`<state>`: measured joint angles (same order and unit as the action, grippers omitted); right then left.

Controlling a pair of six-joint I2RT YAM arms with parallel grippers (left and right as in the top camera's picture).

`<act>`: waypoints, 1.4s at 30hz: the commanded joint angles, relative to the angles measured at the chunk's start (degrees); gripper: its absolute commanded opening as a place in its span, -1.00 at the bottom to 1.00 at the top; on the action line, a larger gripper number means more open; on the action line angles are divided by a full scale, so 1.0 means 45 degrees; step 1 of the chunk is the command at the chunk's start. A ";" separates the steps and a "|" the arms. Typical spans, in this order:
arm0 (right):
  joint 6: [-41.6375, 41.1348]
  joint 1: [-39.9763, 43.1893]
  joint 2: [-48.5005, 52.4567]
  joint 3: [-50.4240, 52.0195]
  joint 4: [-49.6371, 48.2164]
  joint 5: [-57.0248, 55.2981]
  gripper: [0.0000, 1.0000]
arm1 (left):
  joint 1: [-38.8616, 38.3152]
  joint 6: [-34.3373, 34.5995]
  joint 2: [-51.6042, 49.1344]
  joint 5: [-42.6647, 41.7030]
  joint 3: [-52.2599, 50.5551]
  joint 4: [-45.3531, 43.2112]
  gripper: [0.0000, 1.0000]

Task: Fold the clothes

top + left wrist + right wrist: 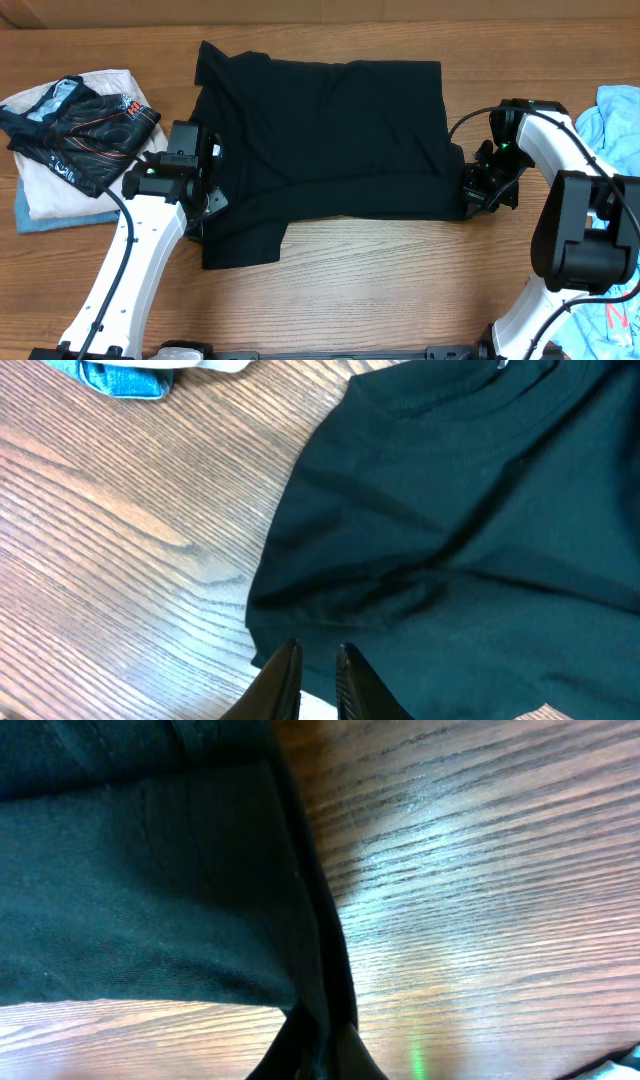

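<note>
At its edges the limp, light T-shirt (330,130) pinches best: right gripper (320,1042) clamps the hem; left gripper (318,652) grip cannot be told.

Six pieces of cloth in all. One is a black T-shirt (330,130), the largest. Three are stacked at the left edge: one black garment with orange line pattern (90,140), one cream garment (110,80) and one blue folded cloth (40,222). Two more sit at the right edge: the upper light blue garment (620,115) and the lower light blue garment (610,325) (this one is mostly cut off by the frame). There is one wooden table (400,280). Two robot arms are in view, the left arm (130,260) and the right arm (580,230). There are two grippers, the left gripper (318,680) and the right gripper (320,1055), each with two fingers (285,680).
</note>
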<state>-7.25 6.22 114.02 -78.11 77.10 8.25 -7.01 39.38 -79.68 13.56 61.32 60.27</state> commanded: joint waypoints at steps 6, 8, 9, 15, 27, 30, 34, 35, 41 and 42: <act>-0.0049 -0.0034 -0.0340 -0.0340 -0.0141 -0.0151 -0.92 | 0.0053 -0.0141 0.0063 0.0185 -0.0049 0.0102 -0.16; -0.0049 -0.0029 -0.0340 -0.0340 -0.0204 -0.0151 -0.92 | 0.0053 -0.0146 0.0063 0.0185 -0.0102 0.0121 -0.01; -0.0049 -0.0029 -0.0340 -0.0340 -0.0228 -0.0151 -0.92 | 0.0053 -0.0151 0.0063 0.0185 -0.0189 0.0087 0.06; -0.0053 -0.0029 -0.0340 -0.0340 -0.0350 -0.0146 -0.90 | 0.0053 -0.0204 0.0058 -0.0330 -0.1540 -0.0947 0.45; -0.0053 -0.0029 -0.0340 -0.0340 -0.0398 -0.0146 -0.90 | 0.0053 -0.1370 0.0058 -0.1802 -0.3531 -0.2229 0.33; -0.0053 -0.0029 -0.0340 -0.0340 -0.0403 -0.0146 -0.90 | 0.0053 -0.1370 0.0058 -0.1802 -0.3968 -0.2501 0.27; -0.0053 -0.0029 -0.0340 -0.0340 -0.0398 -0.0146 -0.90 | 0.0053 -0.1370 0.0058 -0.1802 -0.4449 -0.3429 0.15; -0.0053 -0.0029 -0.0340 -0.0340 -0.0398 -0.0146 -0.90 | 0.0053 -0.1370 0.0063 -0.1802 -0.4512 -0.3730 0.13; -0.0053 -0.0029 -0.0340 -0.0340 -0.0398 -0.0146 -0.90 | 0.0053 -0.1379 0.0063 -0.1797 -0.4537 -0.5066 0.13; -0.0049 -0.0029 -0.0340 -0.0340 -0.0398 -0.0146 -0.90 | 0.0053 -0.1379 0.0063 -0.1797 -0.4537 -0.5187 0.13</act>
<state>-7.29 6.22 114.02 -78.28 75.53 8.08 -7.01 34.06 -79.72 5.96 41.28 38.39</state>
